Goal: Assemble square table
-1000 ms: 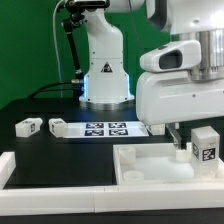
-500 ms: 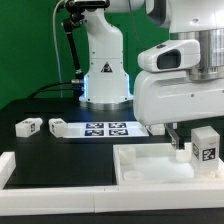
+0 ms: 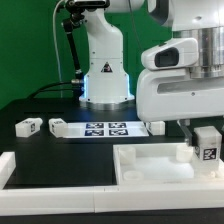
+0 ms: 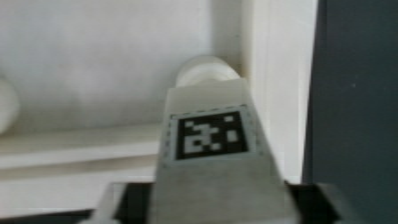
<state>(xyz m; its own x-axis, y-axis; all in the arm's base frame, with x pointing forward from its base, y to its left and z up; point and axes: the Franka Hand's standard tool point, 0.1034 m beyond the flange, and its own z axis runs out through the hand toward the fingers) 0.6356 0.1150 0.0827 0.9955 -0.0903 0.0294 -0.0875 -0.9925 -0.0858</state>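
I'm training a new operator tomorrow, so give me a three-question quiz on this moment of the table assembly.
1. True or false: the gripper is shut on a tagged leg at the square tabletop.
2. How many loose legs lie on the exterior view's left of the marker board? A none, B two, C five.
3. Fill in: the marker board lies to the exterior view's ____ of the tagged leg.

Key: 1 false; 2 B; 3 left.
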